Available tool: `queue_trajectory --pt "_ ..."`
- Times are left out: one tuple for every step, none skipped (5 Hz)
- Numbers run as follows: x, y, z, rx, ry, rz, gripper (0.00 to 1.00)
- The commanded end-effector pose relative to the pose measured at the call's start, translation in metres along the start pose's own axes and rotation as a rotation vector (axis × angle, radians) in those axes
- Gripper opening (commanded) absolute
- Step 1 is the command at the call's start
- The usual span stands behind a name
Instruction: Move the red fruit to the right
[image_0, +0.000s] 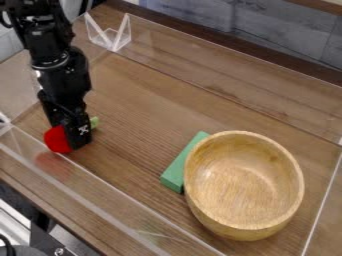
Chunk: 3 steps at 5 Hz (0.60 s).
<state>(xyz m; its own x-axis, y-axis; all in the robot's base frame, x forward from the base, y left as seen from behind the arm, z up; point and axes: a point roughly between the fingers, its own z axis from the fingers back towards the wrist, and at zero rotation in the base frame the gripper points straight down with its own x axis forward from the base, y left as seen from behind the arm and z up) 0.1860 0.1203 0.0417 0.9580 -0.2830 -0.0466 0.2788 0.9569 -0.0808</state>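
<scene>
Now the tool (72, 138) touches the red fruit (59, 140).

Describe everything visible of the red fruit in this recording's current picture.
The red fruit is small, roundish and bright red, with a green leafy part showing at its upper right, toward the image's right. It looks like a soft toy. It sits near the table's left edge in the image, far left of the wooden bowl. The dark hand covers part of it from above; whether they touch is unclear.

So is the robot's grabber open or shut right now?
Gripper: open, right down at the red fruit.
</scene>
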Motion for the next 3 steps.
queue_trajectory --pt "0.009 0.005 0.011 0.026 -0.02 0.002 0.0" --pt "0.008 0.009 -0.004 0.021 -0.019 0.033 0.0" --pt "0.006 0.014 -0.015 0.012 -0.024 0.079 1.0"
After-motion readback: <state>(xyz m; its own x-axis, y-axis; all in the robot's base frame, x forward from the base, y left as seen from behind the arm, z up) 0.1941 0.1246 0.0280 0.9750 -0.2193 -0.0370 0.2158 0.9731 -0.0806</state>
